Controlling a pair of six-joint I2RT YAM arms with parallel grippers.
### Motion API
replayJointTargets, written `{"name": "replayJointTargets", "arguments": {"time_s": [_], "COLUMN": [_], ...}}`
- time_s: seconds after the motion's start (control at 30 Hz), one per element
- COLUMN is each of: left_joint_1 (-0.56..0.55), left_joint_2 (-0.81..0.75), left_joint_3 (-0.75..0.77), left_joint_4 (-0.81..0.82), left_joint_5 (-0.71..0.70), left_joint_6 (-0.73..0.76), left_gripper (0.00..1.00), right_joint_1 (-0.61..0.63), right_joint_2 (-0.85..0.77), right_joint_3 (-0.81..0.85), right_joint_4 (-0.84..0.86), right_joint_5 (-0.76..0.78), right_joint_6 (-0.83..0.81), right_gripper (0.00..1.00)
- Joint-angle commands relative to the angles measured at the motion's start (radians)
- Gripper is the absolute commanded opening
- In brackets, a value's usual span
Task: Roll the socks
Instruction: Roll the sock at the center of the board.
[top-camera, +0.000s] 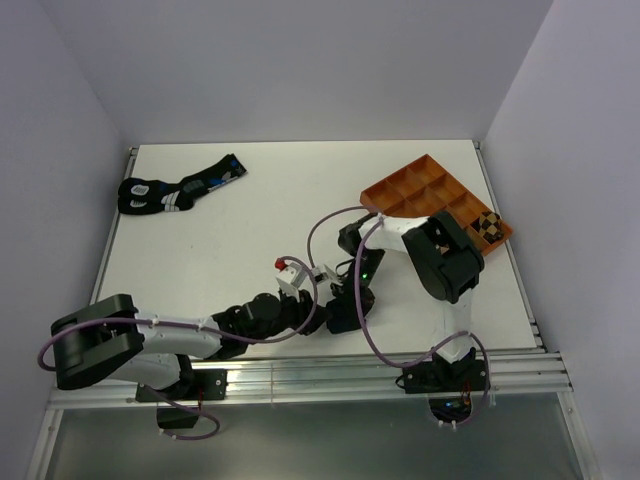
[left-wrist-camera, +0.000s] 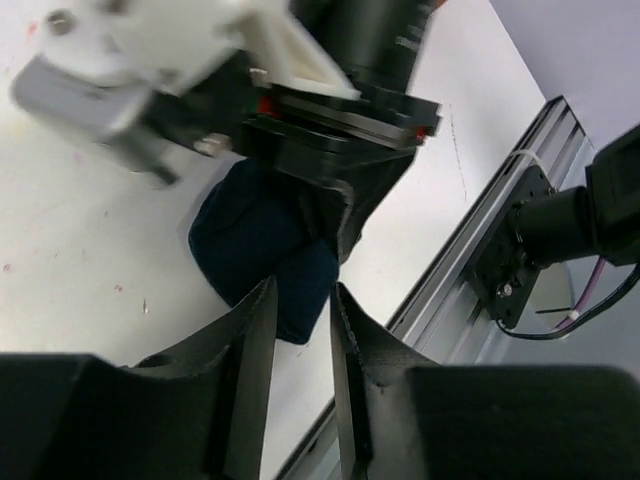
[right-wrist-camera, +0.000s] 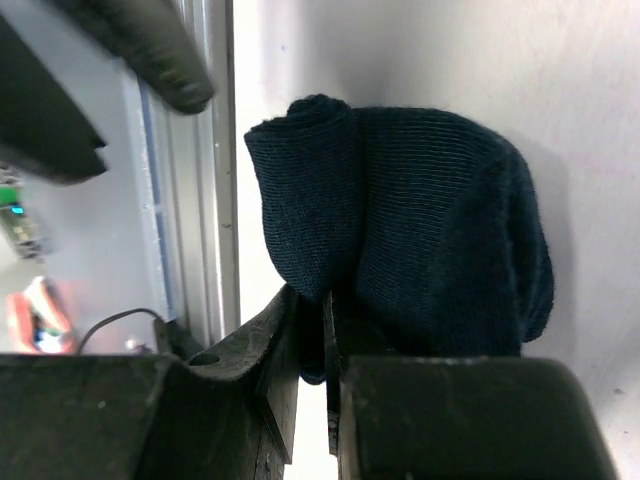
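R gripper (right-wrist-camera: 312, 300) nearly shut, pinching bunched navy sock (right-wrist-camera: 420, 220); L gripper (left-wrist-camera: 303, 288) part open, tips flanking sock's edge, near worktop (top-camera: 250, 230) front

Navy sock (right-wrist-camera: 420, 230) — matt, ribbed knit cloth

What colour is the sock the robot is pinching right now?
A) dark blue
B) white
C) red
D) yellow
A: in the right wrist view, the right gripper has its jaws shut on a bunched-up dark navy sock.
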Motion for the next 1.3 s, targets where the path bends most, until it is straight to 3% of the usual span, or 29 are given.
{"name": "replayJointTargets", "arguments": {"time_s": [0.0,0.33,0.57,1.27], "left_joint_1": [-0.025,-0.042,-0.062,-0.071], "left_joint_2": [0.026,0.189,0.204,0.382], "left_joint_3": [-0.007,0.054,0.071,0.137], "left_joint_4": [0.122,0.171,0.206,0.186], "left_joint_5": [-0.028,0.069,0.063,0.105], "left_joint_6": [0.141,0.243,0.266,0.263], "left_gripper": [0.34,0.4,0.43,0.4], "right_joint_1": [-0.013,-0.014,-0.016,-0.022], "right_joint_2": [0.031,0.08,0.09,0.077], "right_joint_3": [0.044,0.082,0.082,0.058], "right_joint_4": [-0.086,-0.104,-0.083,-0.023], "right_joint_5": [-0.017,-0.021,-0.007,0.009], "right_joint_6": [-0.026,0.005,0.031,0.091], "right_gripper": [0.07,0.07,0.07,0.09]}}
